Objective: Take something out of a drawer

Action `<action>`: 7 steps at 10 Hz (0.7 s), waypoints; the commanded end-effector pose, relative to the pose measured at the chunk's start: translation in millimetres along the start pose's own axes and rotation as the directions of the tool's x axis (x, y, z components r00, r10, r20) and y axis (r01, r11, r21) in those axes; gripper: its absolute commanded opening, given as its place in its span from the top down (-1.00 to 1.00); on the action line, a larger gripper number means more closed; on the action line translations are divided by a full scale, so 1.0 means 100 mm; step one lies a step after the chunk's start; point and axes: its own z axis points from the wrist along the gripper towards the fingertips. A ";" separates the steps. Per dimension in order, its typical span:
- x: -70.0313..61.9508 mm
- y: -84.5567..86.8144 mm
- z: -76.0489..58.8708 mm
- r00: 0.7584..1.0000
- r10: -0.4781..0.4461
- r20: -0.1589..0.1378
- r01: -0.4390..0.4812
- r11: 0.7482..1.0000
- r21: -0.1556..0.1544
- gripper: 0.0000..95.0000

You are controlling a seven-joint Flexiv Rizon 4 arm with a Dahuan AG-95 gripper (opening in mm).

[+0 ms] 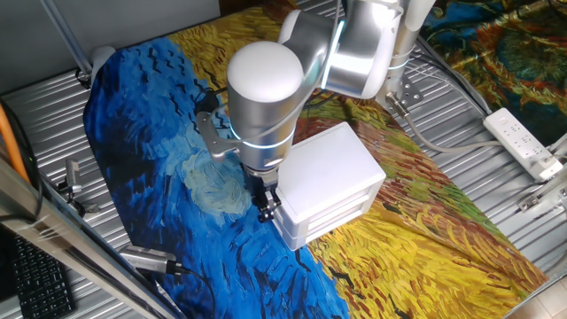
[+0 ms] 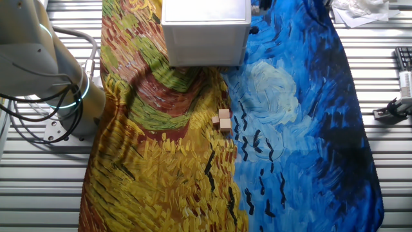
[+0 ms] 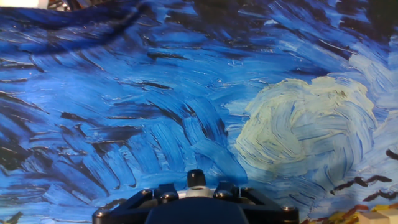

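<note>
The white cabinet (image 1: pixel 332 173) stands on the painted cloth, and its drawer fronts (image 1: pixel 330 217) look flush with it. In the other fixed view the cabinet (image 2: pixel 206 29) is at the top. A few small light-brown wooden blocks (image 2: pixel 222 120) lie together on the cloth in front of it. My gripper (image 1: pixel 264 209) hangs beside the cabinet's near-left corner, well above the blue cloth. Its dark fingers can be seen there. In the hand view only the gripper's base (image 3: pixel 196 208) shows, above blue cloth and a pale swirl (image 3: pixel 305 134). The arm hides the blocks in one fixed view.
A white power strip (image 1: pixel 523 142) lies on the metal grating at the right. Metal tools (image 1: pixel 151 260) and a keyboard (image 1: pixel 35 283) sit at the lower left. My arm's base (image 2: pixel 45 77) stands left of the cloth. A dark object (image 2: pixel 393 109) rests at the right.
</note>
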 end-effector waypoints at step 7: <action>0.02 0.00 0.04 1.000 -0.004 0.017 0.004 1.000 0.003 0.20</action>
